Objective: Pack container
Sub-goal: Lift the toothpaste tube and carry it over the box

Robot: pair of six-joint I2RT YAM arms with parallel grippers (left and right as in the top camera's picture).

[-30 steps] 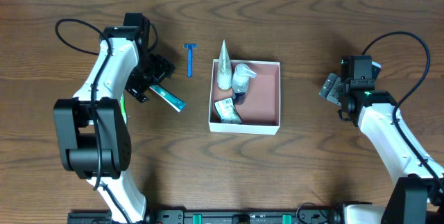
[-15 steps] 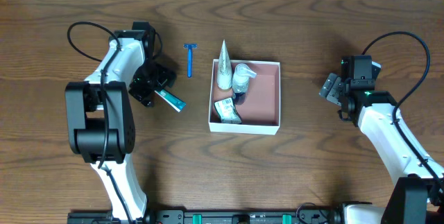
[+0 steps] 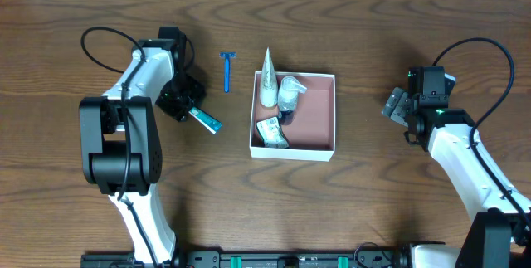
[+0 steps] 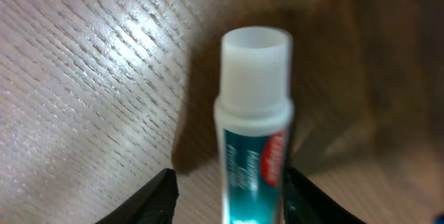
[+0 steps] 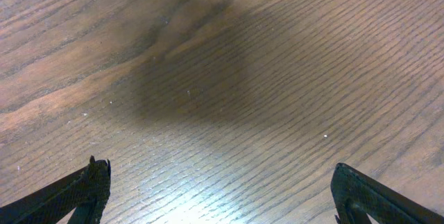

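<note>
The left hand (image 3: 186, 105) sits low on the bench (image 3: 373, 36), its jaws partly open around a teal tube (image 4: 253, 134), with a gap on one side. The right hand (image 5: 218, 196) is wide open and holds nothing. The container (image 3: 317, 115) sits mid-bench, holding toiletries, with a blue razor (image 3: 226, 70) just beside it.

robot test bench, wooden table (image 3: 373, 19)

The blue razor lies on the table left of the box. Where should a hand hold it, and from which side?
Grip the blue razor at mid-handle, coming from above. It lies flat on the table, handle thin and straight, wider head at the far end, so squeeze across the handle's width.
</note>
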